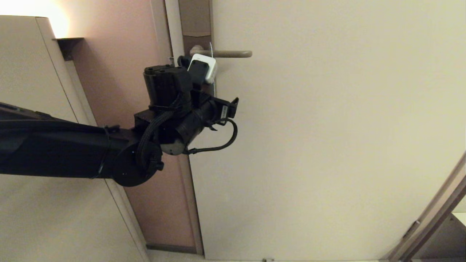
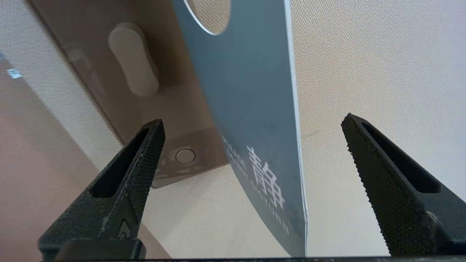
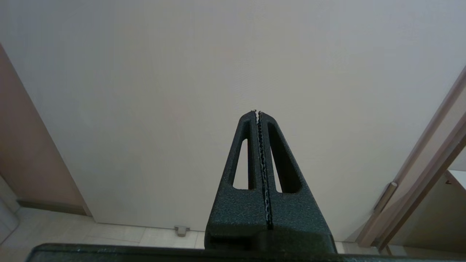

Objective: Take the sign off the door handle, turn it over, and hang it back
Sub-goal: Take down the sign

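One sign (image 2: 251,109), one door handle (image 1: 227,54), one door (image 1: 327,145) and two grippers are in view. The sign hangs from the door handle, edge-on in the head view as a thin pale line at about 6 o'clock from the lever's inner end. In the left wrist view its blue-grey face with white text shows, the oval hole at its upper end.

The left gripper (image 2: 251,145) is raised to just below the door handle, at about 7 o'clock from the lever in the head view. Its jaws are spread as wide as they go, one finger on either side of the sign's lower half. The sign seems to hang free between them, touching neither finger, though depth is hard to judge here. The backplate (image 2: 171,109) with its keyhole cover lies behind the sign.

The right gripper (image 3: 259,112) is parked low facing the door, fingers pressed together on nothing.
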Available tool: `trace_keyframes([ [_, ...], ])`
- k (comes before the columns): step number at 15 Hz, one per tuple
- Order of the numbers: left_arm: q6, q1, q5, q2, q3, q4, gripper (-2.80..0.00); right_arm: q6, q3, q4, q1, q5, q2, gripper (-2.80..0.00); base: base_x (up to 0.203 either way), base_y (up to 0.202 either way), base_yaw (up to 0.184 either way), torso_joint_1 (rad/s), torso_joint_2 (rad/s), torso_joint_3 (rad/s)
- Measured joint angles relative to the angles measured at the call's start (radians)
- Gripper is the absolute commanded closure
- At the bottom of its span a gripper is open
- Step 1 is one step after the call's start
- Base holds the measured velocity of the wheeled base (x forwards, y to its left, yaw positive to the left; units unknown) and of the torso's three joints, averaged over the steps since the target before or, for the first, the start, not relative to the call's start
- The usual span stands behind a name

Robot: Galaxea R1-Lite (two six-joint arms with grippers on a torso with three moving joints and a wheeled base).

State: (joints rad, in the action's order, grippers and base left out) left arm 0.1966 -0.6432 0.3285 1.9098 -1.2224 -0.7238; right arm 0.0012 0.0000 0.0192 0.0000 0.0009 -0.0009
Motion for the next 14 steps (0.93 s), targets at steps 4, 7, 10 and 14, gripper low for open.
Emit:
trace_keyframes([
  [4,0.0,0.0,0.0,0.021,-0.031,-0.007,0.0,-0.001,0.0,0.0,0.0,0.0,0.0,0.0,0.0,0.0,0.0,0.0,0.0,0.0],
  [7,0.002,-0.001,-0.001,0.032,-0.05,-0.003,0.0,-0.001,0.0,0.0,0.0,0.0,0.0,0.0,0.0,0.0,0.0,0.0,0.0,0.0],
  [10,0.002,-0.001,-0.001,0.037,-0.054,-0.001,0.0,-0.001,0.0,0.001,0.0,0.0,0.0,0.0,0.0,0.0,0.0,0.0,0.0,0.0],
  [14,0.003,-0.001,0.001,0.037,-0.054,-0.001,0.0,-0.001,0.0,0.0,0.0,0.001,0.0,0.0,0.0,0.0,0.0,0.0,0.0,0.0],
])
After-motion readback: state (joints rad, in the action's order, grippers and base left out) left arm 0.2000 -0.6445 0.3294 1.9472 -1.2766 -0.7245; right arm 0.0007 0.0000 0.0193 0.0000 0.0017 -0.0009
